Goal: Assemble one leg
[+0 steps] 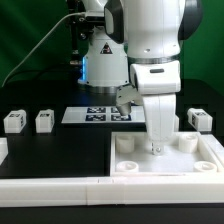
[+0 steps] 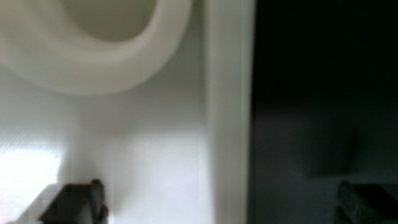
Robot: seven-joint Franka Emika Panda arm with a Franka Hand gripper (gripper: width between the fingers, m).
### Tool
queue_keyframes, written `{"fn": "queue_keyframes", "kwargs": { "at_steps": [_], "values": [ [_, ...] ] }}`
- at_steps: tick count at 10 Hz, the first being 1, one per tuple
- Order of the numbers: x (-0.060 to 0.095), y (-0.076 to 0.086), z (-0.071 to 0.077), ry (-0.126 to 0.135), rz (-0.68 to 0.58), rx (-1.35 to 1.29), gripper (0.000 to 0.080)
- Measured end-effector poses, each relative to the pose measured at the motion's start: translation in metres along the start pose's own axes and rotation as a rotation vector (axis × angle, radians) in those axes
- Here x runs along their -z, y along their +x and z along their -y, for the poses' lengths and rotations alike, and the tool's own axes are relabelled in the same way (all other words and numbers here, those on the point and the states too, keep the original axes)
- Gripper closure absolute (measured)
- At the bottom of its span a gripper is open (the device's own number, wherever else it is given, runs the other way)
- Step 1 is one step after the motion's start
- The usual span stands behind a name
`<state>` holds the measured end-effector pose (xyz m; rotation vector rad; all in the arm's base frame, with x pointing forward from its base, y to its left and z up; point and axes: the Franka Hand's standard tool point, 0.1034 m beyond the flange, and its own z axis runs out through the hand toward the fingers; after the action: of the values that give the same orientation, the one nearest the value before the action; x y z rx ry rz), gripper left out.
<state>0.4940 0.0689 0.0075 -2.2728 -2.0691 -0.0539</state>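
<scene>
Exterior view showed the gripper [image 1: 155, 147] of the white arm [image 1: 150, 40] pointing straight down over the large white square panel [image 1: 165, 162], its tip at or just above the panel's surface, between the two far round corner sockets. The panel lay flat on the black table [image 1: 50, 150], toward the exterior view's right and near side. No leg was in the gripper or in any socket that could be seen. The first leg [image 1: 13, 121] and the second leg [image 1: 44, 121] stood side by side on the table at the exterior view's left, apart from each other and well apart from the panel. A third leg [image 1: 200, 119] stood at the exterior view's right, just beyond the panel's far edge. The marker board [image 1: 95, 114] lay flat behind the arm, between the second leg and the arm's base.

From the wrist view, the two dark fingertips [image 2: 71, 203] were spread wide with nothing between them, hanging over the panel's edge where white met black table. One round socket [image 2: 98, 40] showed close by, blurred.
</scene>
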Motion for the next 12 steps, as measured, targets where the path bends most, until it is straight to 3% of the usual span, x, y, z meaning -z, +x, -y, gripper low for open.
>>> {"fn": "queue_keyframes", "kwargs": {
  "at_steps": [2,3,5,6,10,12],
  "values": [
    [0.019,0.005,-0.001,-0.029,0.005,-0.062,0.0150],
    [0.028,0.012,0.005,-0.057,-0.002,-0.122,0.0150],
    [0.041,0.034,0.011,-0.101,-0.020,-0.224,0.0150],
    [0.045,0.049,0.013,-0.107,-0.038,-0.410,0.0150],
    [0.042,0.084,0.027,-0.077,-0.075,-0.933,0.0150],
    [0.041,0.087,0.028,-0.053,-0.095,-1.141,0.0150]
  ]
}}
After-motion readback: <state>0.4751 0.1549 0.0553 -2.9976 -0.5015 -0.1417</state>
